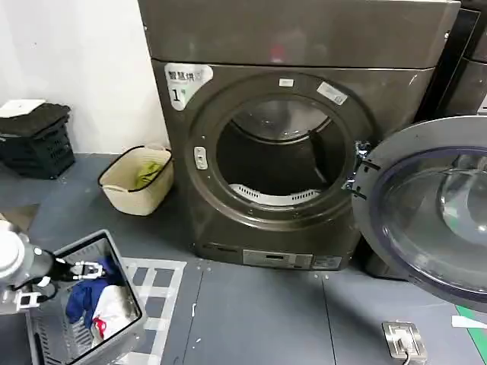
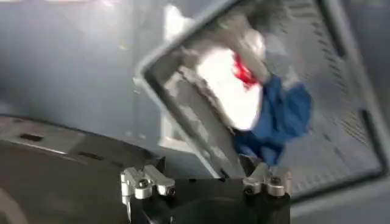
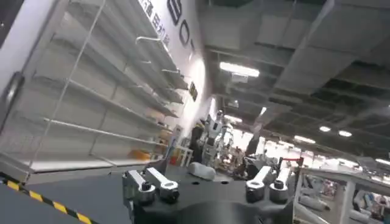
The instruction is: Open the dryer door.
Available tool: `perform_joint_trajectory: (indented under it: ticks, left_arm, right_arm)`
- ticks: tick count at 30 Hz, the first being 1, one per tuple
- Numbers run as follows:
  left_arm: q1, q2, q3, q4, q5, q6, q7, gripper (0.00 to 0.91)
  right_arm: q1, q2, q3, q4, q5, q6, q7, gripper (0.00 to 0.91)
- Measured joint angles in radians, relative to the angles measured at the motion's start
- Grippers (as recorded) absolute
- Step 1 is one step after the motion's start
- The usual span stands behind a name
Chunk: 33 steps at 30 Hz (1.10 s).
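The dryer door (image 1: 415, 163) stands swung wide open to the right of the grey-brown machine (image 1: 304, 38) with the white "1" label (image 1: 181, 85). Its inner rim and glass bowl face me. The drum opening (image 1: 278, 156) is uncovered and dark inside. My left gripper (image 1: 87, 268) hangs low at the left over a grey laundry basket (image 1: 46, 334), far from the door. In the left wrist view the left gripper (image 2: 204, 164) is open, with nothing between its fingers. My right gripper (image 3: 207, 167) is open too, facing shelves and the ceiling.
The grey basket (image 2: 341, 122) holds blue and white clothes (image 2: 268, 103). A beige basket (image 1: 137, 182) sits left of the machine, black crates (image 1: 34, 141) farther left. A metal floor socket (image 1: 402, 338) lies under the open door. A dark neighbouring machine (image 1: 472, 61) stands at right.
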Motion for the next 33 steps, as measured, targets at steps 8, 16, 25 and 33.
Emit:
perform_joint_trajectory:
  ticks: [8,16,25,33]
  left_arm:
    - [0.001,0.001,-0.004,0.009,0.053,0.001,-0.008,0.907]
    - [-0.001,0.003,-0.008,0.017,0.067,0.001,-0.016,0.907]
    - [0.0,-0.002,-0.009,0.029,0.086,0.002,-0.033,0.907]
    - [0.003,-0.003,-0.009,0.035,0.1,0.002,-0.035,0.907]
  right_arm:
    - [-0.002,0.007,-0.009,0.008,0.001,-0.001,0.003,0.907]
    - [-0.006,0.009,-0.009,0.011,0.0,-0.001,0.0,0.907]
    - [-0.003,0.01,-0.01,0.011,-0.002,0.003,-0.005,0.907]
    - [-0.001,0.012,-0.009,0.009,-0.01,0.004,-0.008,0.907]
